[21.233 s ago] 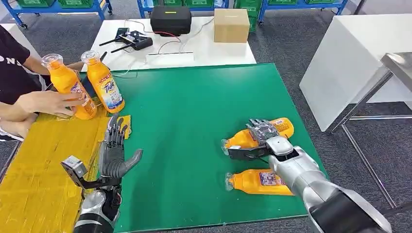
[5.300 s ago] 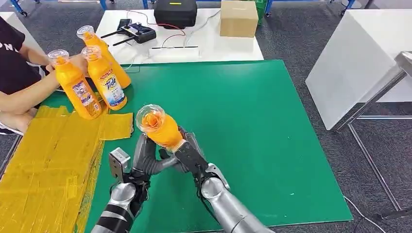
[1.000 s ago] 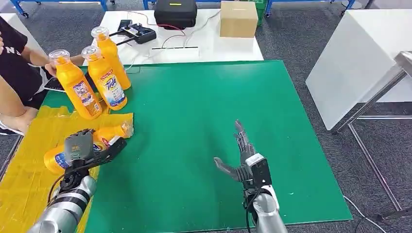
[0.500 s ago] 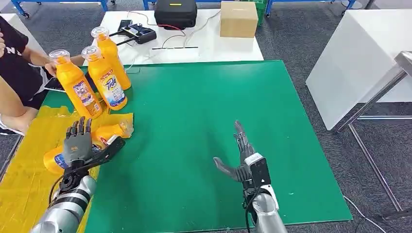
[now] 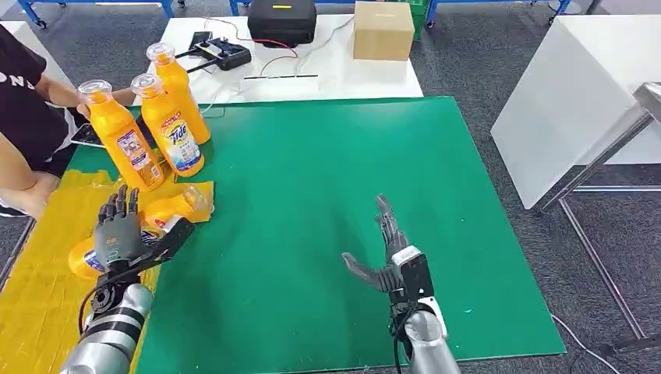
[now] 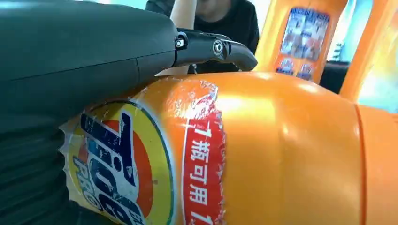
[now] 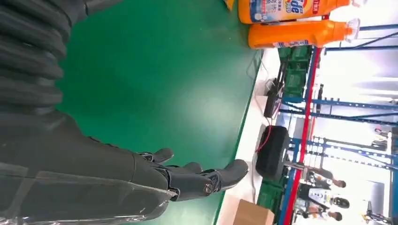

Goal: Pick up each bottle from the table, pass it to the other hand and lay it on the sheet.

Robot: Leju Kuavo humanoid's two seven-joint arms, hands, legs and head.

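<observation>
Head view, both robot hands spread empty, left robot hand [image 5: 121, 234] above lying bottle [image 5: 167, 212], right robot hand [image 5: 387, 253] over green mat [image 5: 312, 195].

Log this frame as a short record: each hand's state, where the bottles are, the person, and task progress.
left hand: open, fingers spread, above the lying bottle
right hand: open, over the green mat, holds nothing
lying bottle: on its side on the yellow sheet
standing bottles: three upright at the mat's far left corner
person: hand at the standing bottles
progress: one bottle laid on the sheet
</observation>
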